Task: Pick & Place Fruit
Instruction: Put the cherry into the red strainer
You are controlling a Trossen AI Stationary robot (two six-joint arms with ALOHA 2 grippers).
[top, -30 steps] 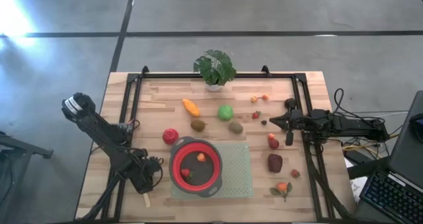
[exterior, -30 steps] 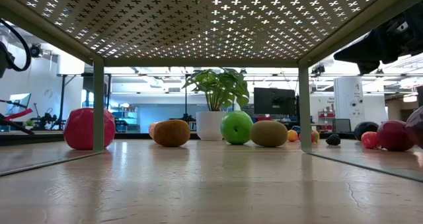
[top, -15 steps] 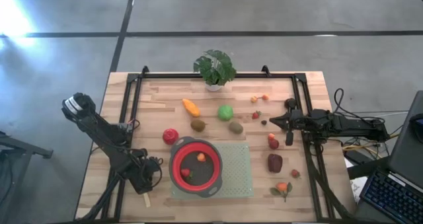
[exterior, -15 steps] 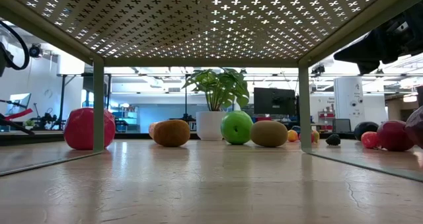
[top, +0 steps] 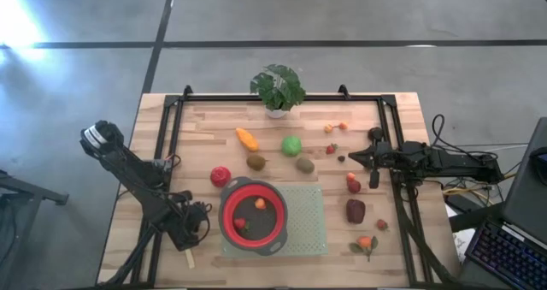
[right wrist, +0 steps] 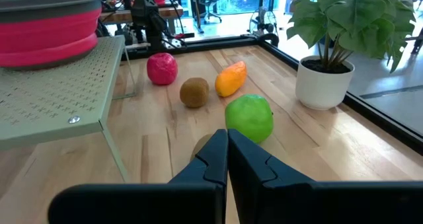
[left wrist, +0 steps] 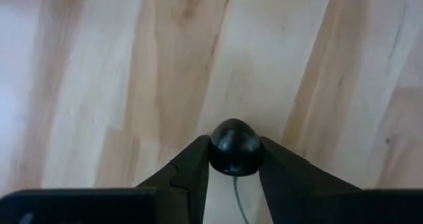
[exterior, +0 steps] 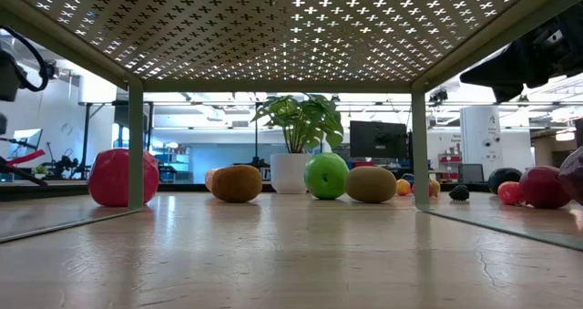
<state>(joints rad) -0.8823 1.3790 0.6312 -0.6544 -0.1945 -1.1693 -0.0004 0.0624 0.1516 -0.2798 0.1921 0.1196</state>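
Fruit lies scattered over the counter (top: 205, 127): green ball (top: 291, 145), kiwis, red apple (top: 220, 176), two small pieces already in the red bowl (top: 253, 216), presumably the drop spot. Right gripper (right wrist: 227, 141) hovers jaws closed, aimed at the ball; left gripper (left wrist: 232, 164) pinches a dark knob, seen only from its wrist

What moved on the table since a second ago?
Almost nothing. In the low view, only a bit of the left arm at the edge shifted slightly. The left end effector stays low by the red bowl, and the right end effector stays shut near the green ball. The red apple and all other fruit lie where they were; nothing was picked up or dropped.
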